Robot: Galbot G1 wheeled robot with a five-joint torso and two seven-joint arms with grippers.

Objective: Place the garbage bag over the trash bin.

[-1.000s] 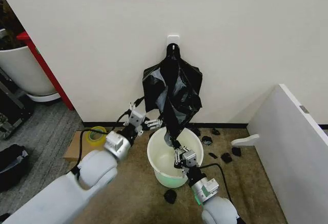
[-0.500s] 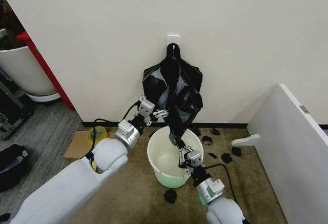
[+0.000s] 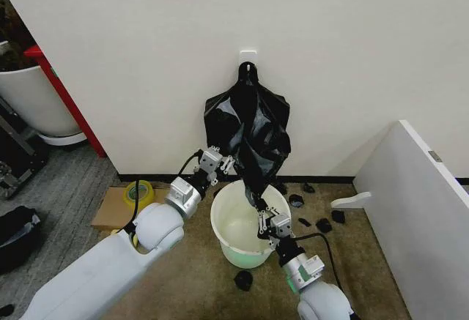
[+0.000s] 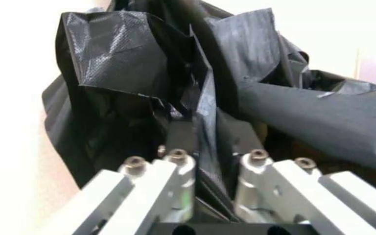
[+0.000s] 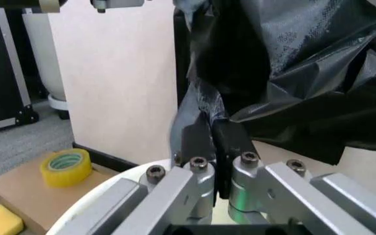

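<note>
the garbage bag [image 3: 249, 133] hangs against the wall above the trash bin [image 3: 227, 233] on the carpet. the right tool [image 3: 261, 210] pinches the bag's lower tip over the bin's mouth. the left tool [image 3: 222, 166] has a bag fold between its parted fingers.

Both arms have smooth white rounded shells ending in silver-grey metal wrist blocks. Black cables loop out of each forearm to the wrist. The right arm carries a small green lit mark near the wrist. Left tool [image 3: 220, 165] and right tool [image 3: 262, 212]: bare machined aluminium finger bars, round-head screws at the knuckles, black pads [image 5: 195, 139] at the tips, black base plate. A green glow shows between the right tool's bars.
</note>
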